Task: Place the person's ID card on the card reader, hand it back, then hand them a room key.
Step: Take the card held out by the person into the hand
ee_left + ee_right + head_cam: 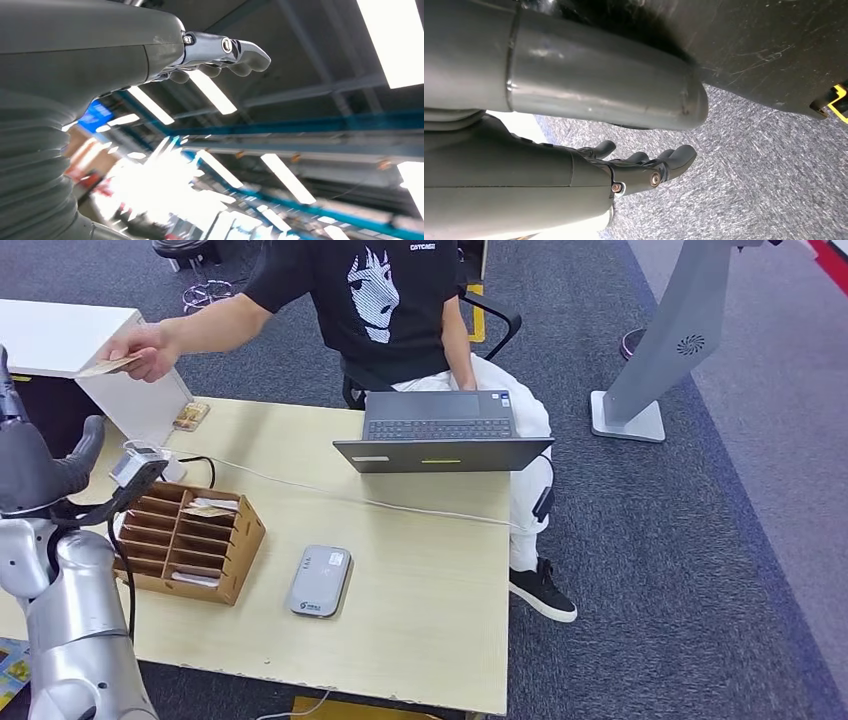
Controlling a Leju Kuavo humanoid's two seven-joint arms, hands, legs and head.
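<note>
We see our left hand (40,465) raised over the left part of the table (420,580), palm up, fingers spread apart and holding nothing. In the left wrist view the same hand (220,52) points toward ceiling lights, fingers loosely extended and empty.

The ID card (108,365) lies beyond our left hand, higher and a little to its right, pinched in the person's hand (145,350), which reaches over from across the table. Card and our hand are apart, not touching.

The card reader (320,580) lies flat on the table well to the right of our left hand and nearer to us. Between the hand and the reader stands the wooden key rack (190,535), just beside our forearm, with cards in some of its slots. A laptop (442,435) sits farther right, in front of the seated person (390,300).

Our right hand (644,167) hangs over grey carpet, fingers lightly curled but parted, gripping nothing.
</note>
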